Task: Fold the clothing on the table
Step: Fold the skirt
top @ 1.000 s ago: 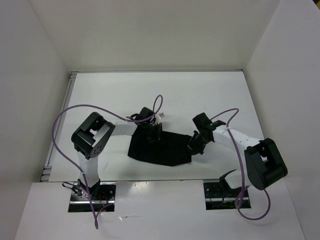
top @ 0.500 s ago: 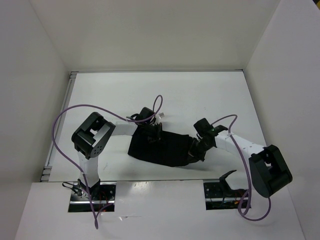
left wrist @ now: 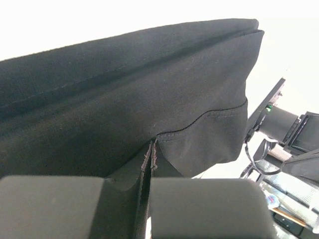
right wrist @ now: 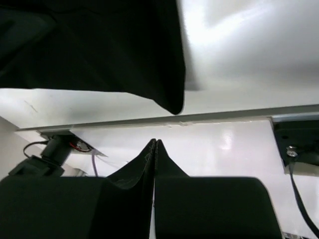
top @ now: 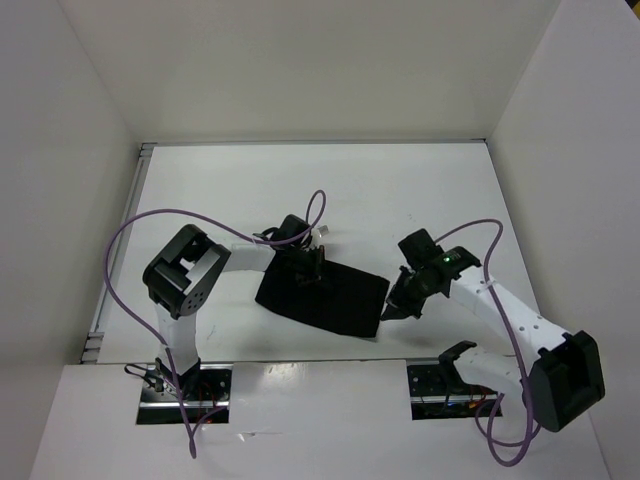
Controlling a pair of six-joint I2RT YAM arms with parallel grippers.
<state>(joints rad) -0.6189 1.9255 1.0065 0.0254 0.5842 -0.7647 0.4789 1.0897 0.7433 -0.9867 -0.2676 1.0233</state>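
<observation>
The left fingers [left wrist: 199,204] are pressed together on a seamed edge of the black clothing [top: 325,295], pinching it along the garment's far side, toward its left end. The right fingers [right wrist: 209,204] are pressed together too, with nothing held between them. Their tips sit just beside the clothing's near-right corner, with a strip of bare white surface showing between in the wrist view. The clothing lies as a slanted dark patch on the white bench [top: 420,185], between the two arms and nearer their bases than the far wall.
</observation>
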